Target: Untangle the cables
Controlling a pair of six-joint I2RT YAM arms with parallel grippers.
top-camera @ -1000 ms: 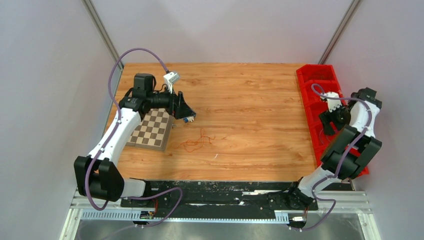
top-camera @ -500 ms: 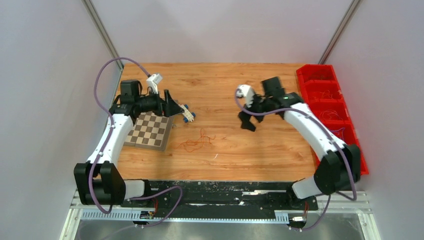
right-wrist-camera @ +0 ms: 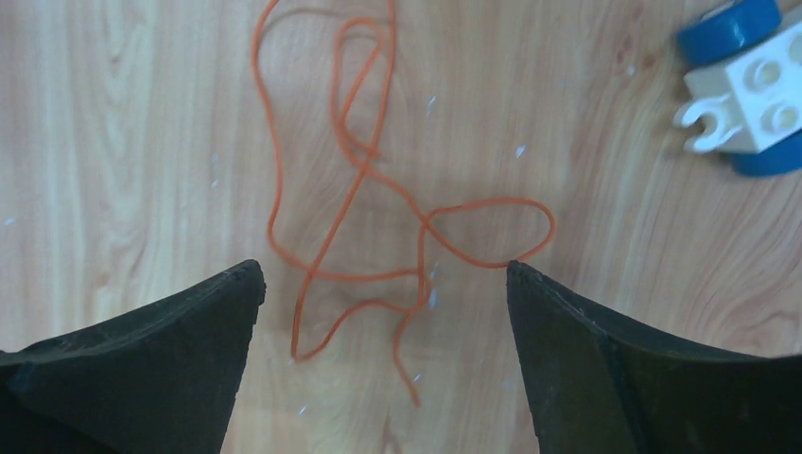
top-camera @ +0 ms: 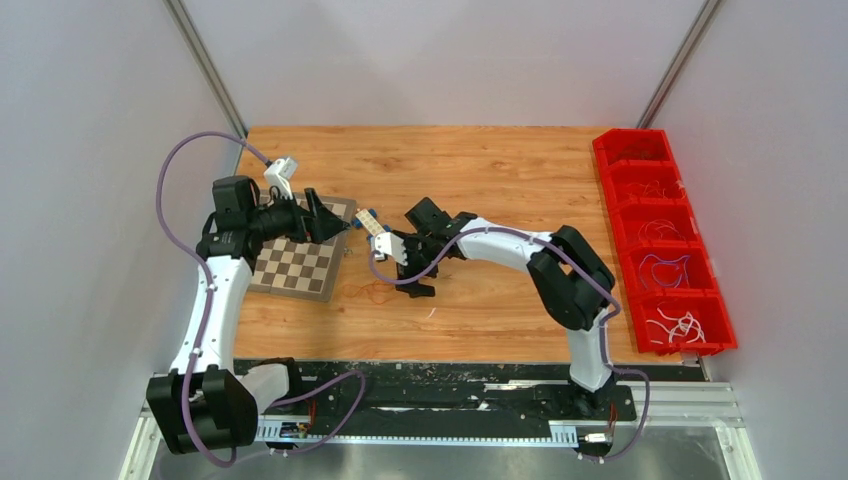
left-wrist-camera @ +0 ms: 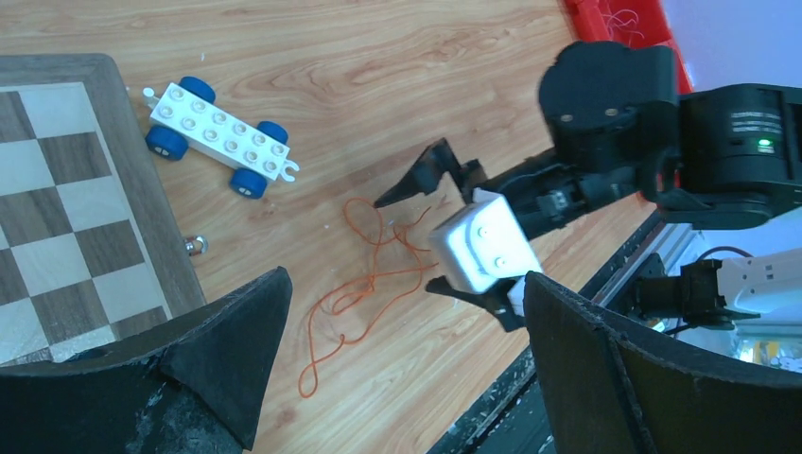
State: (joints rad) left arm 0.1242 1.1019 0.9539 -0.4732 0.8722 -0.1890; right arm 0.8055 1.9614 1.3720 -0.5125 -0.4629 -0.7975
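Hovering over the thin orange wire tangle [right-wrist-camera: 363, 168] on the wooden table [top-camera: 500, 170], the right gripper [right-wrist-camera: 383, 270] gapes wide; the left gripper [left-wrist-camera: 407, 281] likewise near it; far-off red plastic bins [top-camera: 655, 203] hold loose wires [top-camera: 672, 325]

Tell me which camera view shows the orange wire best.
The right wrist view: it looks straight down on the orange wire, so most loops and crossings are clear. The left wrist view shows it smaller and slanted, beside the right gripper. The top external view shows only a faint squiggle.

Thin orange cables [right-wrist-camera: 423, 225], loosely tangled, lying flat.
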